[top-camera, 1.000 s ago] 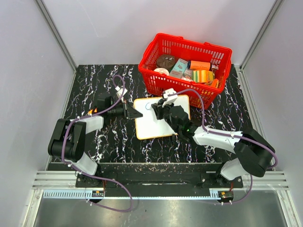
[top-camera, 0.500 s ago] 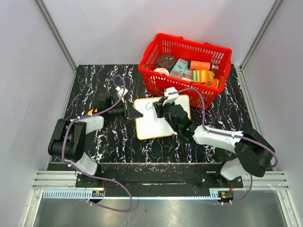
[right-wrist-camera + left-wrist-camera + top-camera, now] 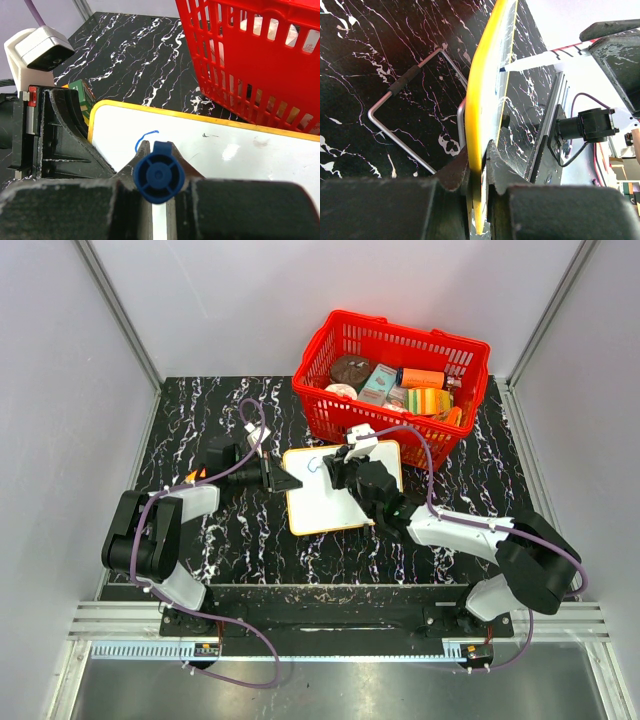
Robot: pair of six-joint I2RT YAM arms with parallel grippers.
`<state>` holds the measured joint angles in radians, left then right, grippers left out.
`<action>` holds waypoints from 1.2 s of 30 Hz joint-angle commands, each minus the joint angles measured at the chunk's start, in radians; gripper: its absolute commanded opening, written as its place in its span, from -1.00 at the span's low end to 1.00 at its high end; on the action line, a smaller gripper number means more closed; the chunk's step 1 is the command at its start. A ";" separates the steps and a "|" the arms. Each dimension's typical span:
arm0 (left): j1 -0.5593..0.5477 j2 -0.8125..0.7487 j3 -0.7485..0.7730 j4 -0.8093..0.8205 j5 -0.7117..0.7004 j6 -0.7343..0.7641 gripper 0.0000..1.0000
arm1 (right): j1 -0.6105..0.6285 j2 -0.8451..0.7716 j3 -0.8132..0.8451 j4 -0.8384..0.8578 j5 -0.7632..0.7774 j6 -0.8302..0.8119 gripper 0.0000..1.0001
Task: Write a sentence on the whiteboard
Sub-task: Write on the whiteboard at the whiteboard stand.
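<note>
Since a second ago, your blue stroke (image 3: 146, 137) has lengthened at the whiteboard's (image 3: 322, 505) far-left corner. Your right gripper (image 3: 158, 156) pinches the blue marker (image 3: 159, 178), and your left gripper (image 3: 479, 159) clamps the whiteboard's edge. The red basket (image 3: 400, 430) crowds just behind.

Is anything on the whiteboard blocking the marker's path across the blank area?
Nothing visible ahead of the marker. Beyond the blue stroke, the whiteboard is bare. The left gripper clamps only its left edge; the red basket sits past the far edge.
</note>
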<state>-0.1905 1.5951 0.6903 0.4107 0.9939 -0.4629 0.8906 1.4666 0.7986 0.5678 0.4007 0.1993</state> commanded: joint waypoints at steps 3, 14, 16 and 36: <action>-0.013 0.035 -0.003 -0.070 -0.144 0.168 -1.00 | -0.001 -0.023 -0.006 -0.037 -0.003 0.009 -1.00; -0.013 0.037 -0.002 -0.073 -0.147 0.170 -1.00 | -0.001 -0.037 -0.027 -0.048 -0.025 0.017 -1.00; -0.013 0.035 -0.002 -0.075 -0.147 0.170 -1.00 | -0.001 -0.046 -0.039 -0.045 -0.030 0.020 -1.00; -0.015 0.040 0.002 -0.081 -0.150 0.173 -1.00 | -0.008 -0.153 -0.050 0.010 -0.037 -0.003 -1.00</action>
<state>-0.2005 1.5993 0.6991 0.4038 0.9955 -0.4412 0.8902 1.3487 0.7300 0.5446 0.3622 0.2153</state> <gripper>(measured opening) 0.127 0.125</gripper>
